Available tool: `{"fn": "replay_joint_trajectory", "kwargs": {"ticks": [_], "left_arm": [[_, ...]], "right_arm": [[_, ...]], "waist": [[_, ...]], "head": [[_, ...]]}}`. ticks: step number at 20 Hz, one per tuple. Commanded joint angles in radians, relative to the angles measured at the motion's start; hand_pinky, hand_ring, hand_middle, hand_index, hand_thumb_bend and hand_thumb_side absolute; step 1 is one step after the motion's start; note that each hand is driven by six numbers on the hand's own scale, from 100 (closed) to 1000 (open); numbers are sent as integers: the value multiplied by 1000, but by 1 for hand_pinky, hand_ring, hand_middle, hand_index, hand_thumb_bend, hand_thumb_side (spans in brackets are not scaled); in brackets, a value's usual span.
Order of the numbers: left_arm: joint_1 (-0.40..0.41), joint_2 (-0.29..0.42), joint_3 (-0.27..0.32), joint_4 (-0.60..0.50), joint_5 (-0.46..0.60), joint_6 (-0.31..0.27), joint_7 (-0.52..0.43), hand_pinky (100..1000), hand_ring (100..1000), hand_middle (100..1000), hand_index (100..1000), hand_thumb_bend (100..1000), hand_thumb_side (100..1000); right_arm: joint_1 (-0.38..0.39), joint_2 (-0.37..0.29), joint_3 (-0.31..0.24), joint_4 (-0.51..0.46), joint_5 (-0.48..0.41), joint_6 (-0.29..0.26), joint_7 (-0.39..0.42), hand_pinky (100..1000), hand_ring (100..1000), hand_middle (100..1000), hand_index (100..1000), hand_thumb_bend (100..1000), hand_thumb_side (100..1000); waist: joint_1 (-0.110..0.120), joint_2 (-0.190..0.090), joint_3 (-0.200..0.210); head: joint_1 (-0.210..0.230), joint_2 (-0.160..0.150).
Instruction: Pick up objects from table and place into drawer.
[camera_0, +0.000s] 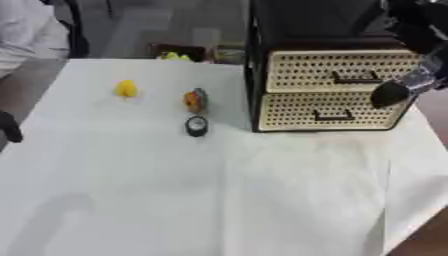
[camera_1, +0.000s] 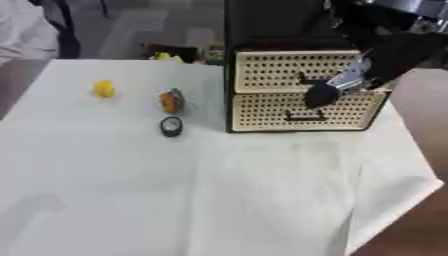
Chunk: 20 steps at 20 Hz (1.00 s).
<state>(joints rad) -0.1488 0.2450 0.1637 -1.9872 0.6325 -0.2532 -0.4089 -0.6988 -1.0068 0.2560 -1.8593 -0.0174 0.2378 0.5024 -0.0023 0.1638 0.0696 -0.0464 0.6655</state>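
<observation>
White cloth (camera_0: 219, 200) fills the lower frame, three small objects (yellow (camera_0: 126, 89), orange (camera_0: 194, 100), black round (camera_0: 197, 126)) lie left of the closed drawer (camera_0: 337, 75), while the right hand (camera_1: 322, 95) hovers before it, finger state unclear.

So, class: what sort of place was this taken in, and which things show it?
Probably a lab or office test bench: a white-covered table, a small drawer unit set up on it, and a robot's right hand at the drawers.
</observation>
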Motion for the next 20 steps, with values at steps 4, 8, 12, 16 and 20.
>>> {"fn": "replay_joint_trajectory", "kwargs": {"ticks": [4,8,12,16,20], "left_arm": [[-7,21,10,-13,0,0,3,397,504,507,714,100,976],[-6,18,10,-13,-2,0,3,396,503,507,713,100,978],[-6,16,10,-13,-3,0,2,395,502,506,713,100,977],[-4,13,11,-13,-4,-2,2,395,502,505,713,100,977],[-3,10,10,-13,-5,-2,0,395,502,506,713,100,979]], "right_arm": [[4,-30,-30,45,37,6,91,100,100,100,728,1000,541],[8,-22,-36,69,50,10,150,100,100,100,735,1000,541],[6,-11,-51,86,71,14,207,100,100,100,747,1000,541],[-2,6,-64,103,118,18,263,100,100,100,756,1000,541],[-11,26,-70,117,157,19,288,100,100,100,762,1000,541]], "waist": [[1,-14,1],[2,-13,3],[4,-11,6],[8,-10,10],[10,-8,13]], "head": [[1,-17],[-1,-17],[-3,-14],[-5,-13],[-9,-13]]}}
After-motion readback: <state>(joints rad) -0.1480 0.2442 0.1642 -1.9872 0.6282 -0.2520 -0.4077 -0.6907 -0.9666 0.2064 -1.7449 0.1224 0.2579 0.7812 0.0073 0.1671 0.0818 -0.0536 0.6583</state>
